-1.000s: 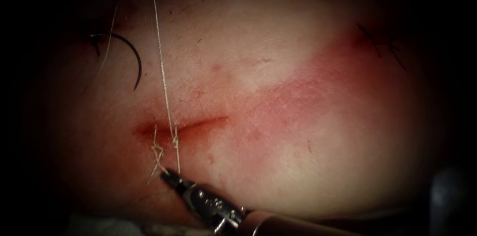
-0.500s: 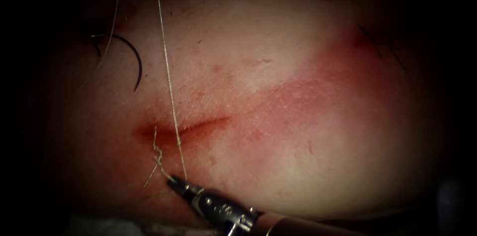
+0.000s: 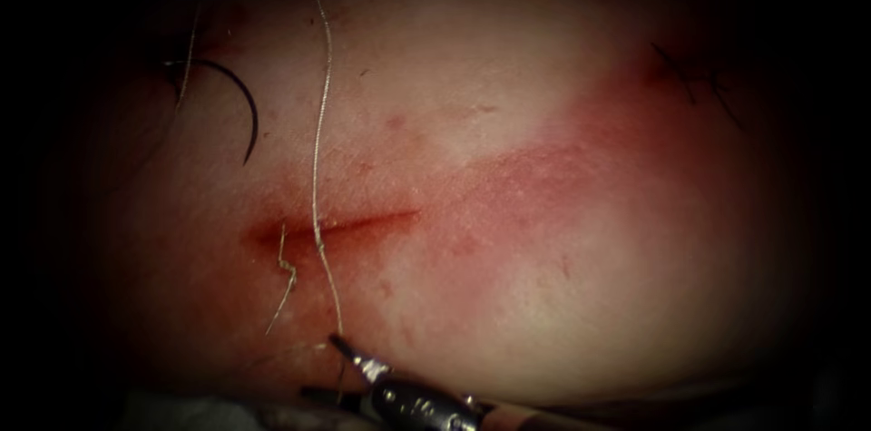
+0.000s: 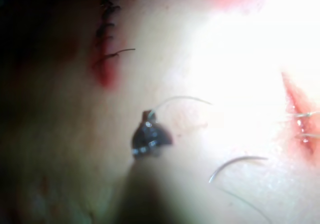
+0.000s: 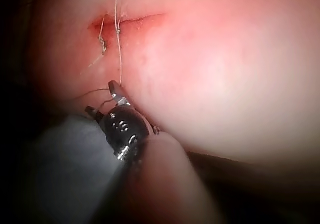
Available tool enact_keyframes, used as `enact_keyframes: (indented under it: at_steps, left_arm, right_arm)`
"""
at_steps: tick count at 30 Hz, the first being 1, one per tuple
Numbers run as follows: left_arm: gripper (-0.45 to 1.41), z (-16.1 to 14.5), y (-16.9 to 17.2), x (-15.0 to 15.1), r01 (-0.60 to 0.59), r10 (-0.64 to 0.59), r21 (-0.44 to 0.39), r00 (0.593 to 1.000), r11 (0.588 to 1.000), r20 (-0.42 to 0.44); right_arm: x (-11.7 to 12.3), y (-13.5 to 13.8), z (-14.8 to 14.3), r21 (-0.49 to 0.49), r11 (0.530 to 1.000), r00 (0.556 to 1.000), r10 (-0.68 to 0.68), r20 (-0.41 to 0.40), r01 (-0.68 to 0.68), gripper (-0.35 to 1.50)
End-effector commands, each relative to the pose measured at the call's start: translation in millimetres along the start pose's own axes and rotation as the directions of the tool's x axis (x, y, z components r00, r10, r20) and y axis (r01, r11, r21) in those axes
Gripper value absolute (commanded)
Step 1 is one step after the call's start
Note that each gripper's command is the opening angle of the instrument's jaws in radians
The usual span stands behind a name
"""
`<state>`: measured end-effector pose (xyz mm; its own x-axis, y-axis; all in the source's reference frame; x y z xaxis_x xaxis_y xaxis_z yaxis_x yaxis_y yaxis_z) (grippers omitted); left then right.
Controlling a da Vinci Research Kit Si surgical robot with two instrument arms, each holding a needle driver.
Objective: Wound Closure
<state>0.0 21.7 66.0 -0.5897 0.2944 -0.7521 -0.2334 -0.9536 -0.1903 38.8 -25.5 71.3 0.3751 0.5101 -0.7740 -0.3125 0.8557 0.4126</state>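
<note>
Right tool (image 3: pixel 337 367), low centre of endoscope view, jaws now spread, thread (image 3: pixel 318 159) released and gone slack over cut (image 3: pixel 331 230). Needle (image 3: pixel 238 104) lies free upper left. Left tool (image 4: pixel 149 134) pinches thread.

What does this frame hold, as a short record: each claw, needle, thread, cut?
Right claw: open, holding nothing, below the cut
Left claw: thread leads off from its tip
Needle: free, lying on the tissue up and left of the cut, not in it
Thread: long strand crossing the cut near its left end
Cut end of thread: short knotted tail beside the long strand
</note>
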Motion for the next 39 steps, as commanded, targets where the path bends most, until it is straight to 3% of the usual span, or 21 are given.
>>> enact_keyframes:
  at_steps: [1, 4, 6, 9, 10, 13, 16, 24, 32, 39]
  left_arm:
    - [-0.45, 0.1, 0.2, 0.0, -0.002, 0.002, -0.005, 1.0, 1.0, -0.01]
    - [-0.45, -2.8, 1.5, 1.3, -0.008, 0.008, -0.001, 1.0, 1.0, -0.022]
    - [-0.45, -4.1, 2.2, 2.0, -0.007, 0.007, 0.003, 0.999, 1.0, -0.032]
    - [-0.45, -5.7, 3.5, 3.0, -0.009, 0.01, 0.007, 0.999, 1.0, -0.043]
    - [-0.45, -6.4, 4.4, 3.6, -0.009, 0.009, 0.007, 0.999, 1.0, -0.042]
    - [-0.45, -7.6, 6.2, 4.5, -0.007, 0.007, 0.008, 0.999, 1.0, -0.045]
    - [-0.45, -8.8, 8.4, 5.2, -0.02, 0.02, 0.0, 0.999, 1.0, -0.048]
    - [-0.45, -10.7, 10.8, 6.4, -0.028, 0.027, -0.007, 0.998, 1.0, -0.062]
    - [-0.45, -13.1, 12.5, 8.4, -0.039, 0.039, -0.007, 0.996, 0.999, -0.081]
    - [-0.45, -12.6, 13.4, 9.5, -0.047, 0.046, -0.009, 0.995, 0.999, -0.093]
  right_arm:
    - [0.6, -1.2, -1.1, 0.034, 0.999, 1.0, 0.018, 0.004, -0.018, 1.48]
    - [3.6, -1.0, -4.7, 0.054, 0.996, 0.997, 0.065, 0.045, -0.068, 1.48]
    - [5.4, -0.1, -5.6, 0.046, 0.995, 0.996, 0.083, 0.042, -0.084, 1.48]
    - [8.2, 1.8, -6.1, 0.022, 0.993, 0.994, 0.112, 0.011, -0.112, 1.48]
    - [9.9, 3.7, -6.1, 0.002, 0.991, 0.991, 0.133, -0.01, -0.133, 1.48]
    - [11.2, 5.9, -5.2, -0.023, 0.988, 0.988, 0.152, -0.035, -0.153, 1.48]
    - [10.4, 9.3, -1.3, -0.066, 0.985, 0.988, 0.157, -0.004, -0.157, 1.48]
    - [8.8, 12.7, 5.2, -0.074, 0.985, 0.987, 0.156, 0.034, -0.153, 1.48]
    - [6.3, 13.6, 8.0, -0.083, 0.986, 0.988, 0.147, 0.056, -0.142, 1.48]
    - [6.5, 13.2, 9.6, -0.071, 0.987, 0.988, 0.146, 0.053, -0.142, 1.48]
